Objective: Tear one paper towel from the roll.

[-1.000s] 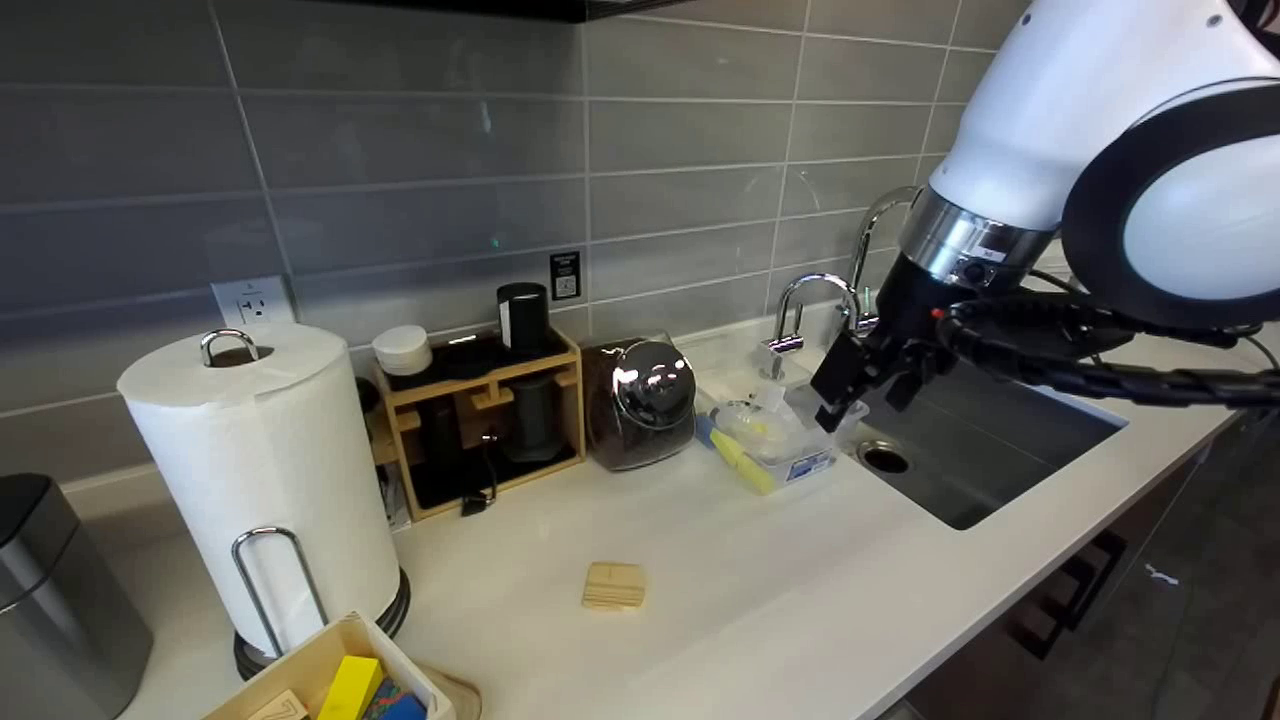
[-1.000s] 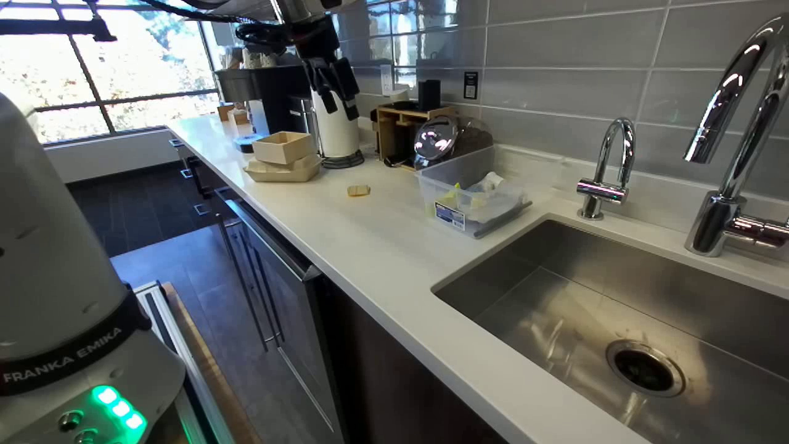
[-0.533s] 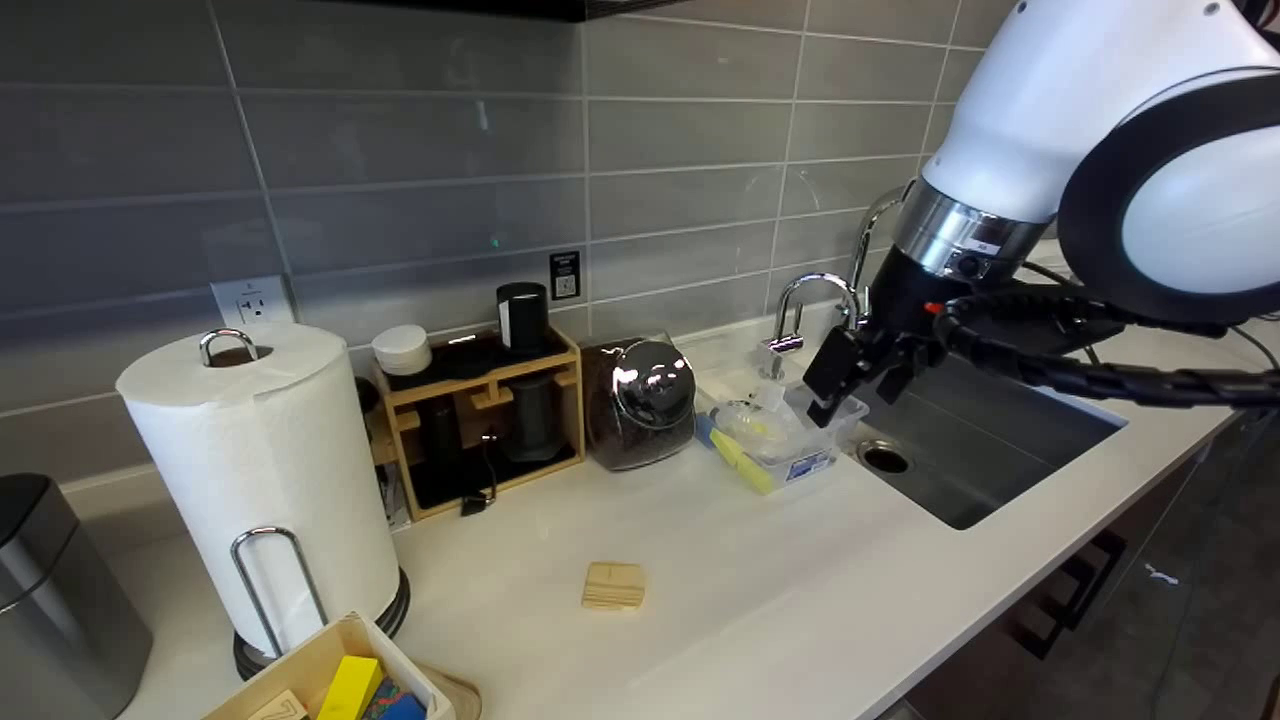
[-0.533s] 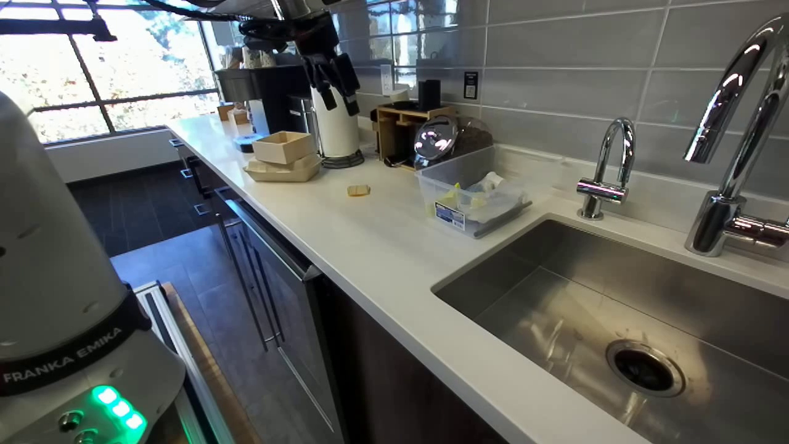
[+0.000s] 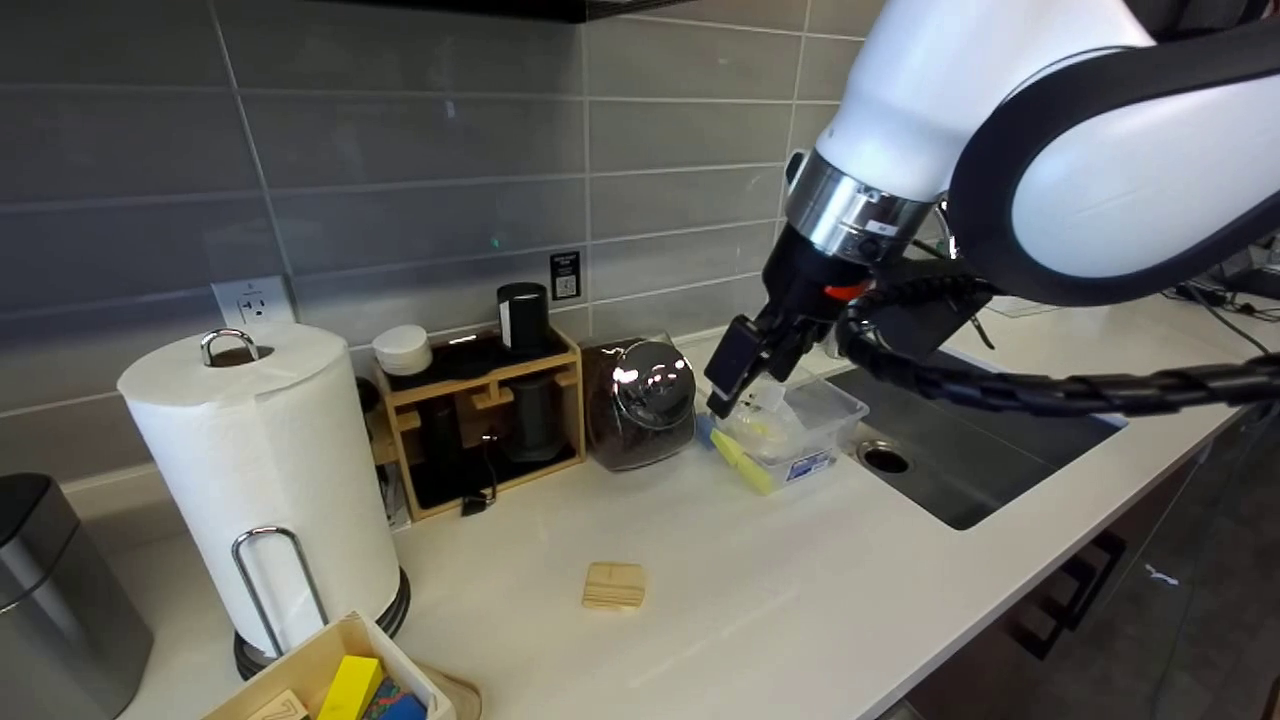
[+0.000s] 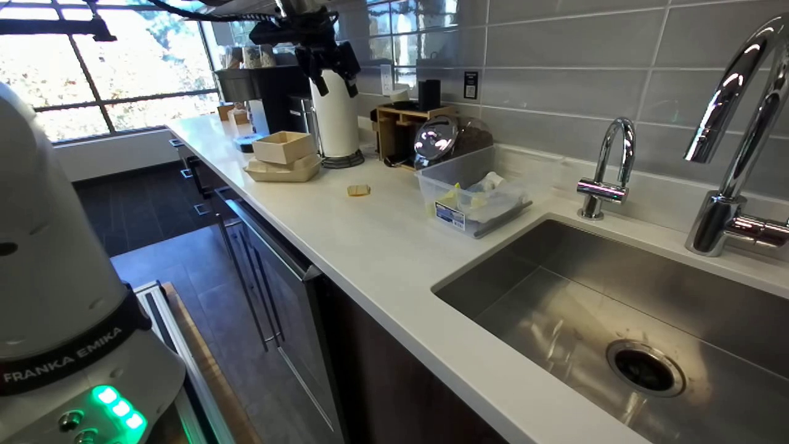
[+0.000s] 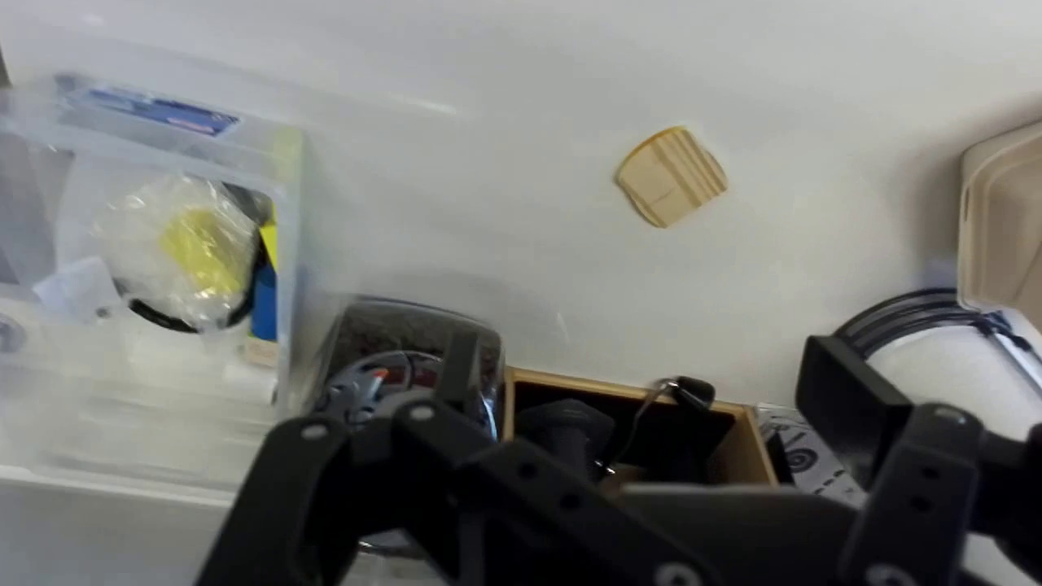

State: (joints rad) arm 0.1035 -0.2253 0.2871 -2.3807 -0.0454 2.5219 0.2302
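In an exterior view the gripper (image 6: 338, 91) hangs in the air over the counter (image 6: 382, 228), its two dark fingers (image 6: 349, 65) pointing down with a gap between them. From that angle it blocks the upper part of the roll (image 6: 337, 129), which stands upright at the far end, left of a wooden organizer (image 6: 386, 131). Left of the roll and nearer, a pale box (image 6: 272, 153) sits on a tan tray (image 6: 277, 175), and a small wooden pad (image 6: 359, 190) lies nearer too. A clear bin (image 6: 456, 165) is off to the right, beside the sink (image 6: 616, 296).

Also in an exterior view, the roll is the big white thing on the left, upright on its wire holder (image 5: 398, 606), paper towel (image 5: 300, 480) wound snugly round it. Gripper's well to the right, tilted, up around the clear bin; can't tell if it's directly above it tbh.

In the wrist view the fingers poke in at the bottom, spread wide apart. Organizer shows between them, wooden pad beyond, clear bin at left. Over on the right, the holder's dark round base is partly hidden by a finger.
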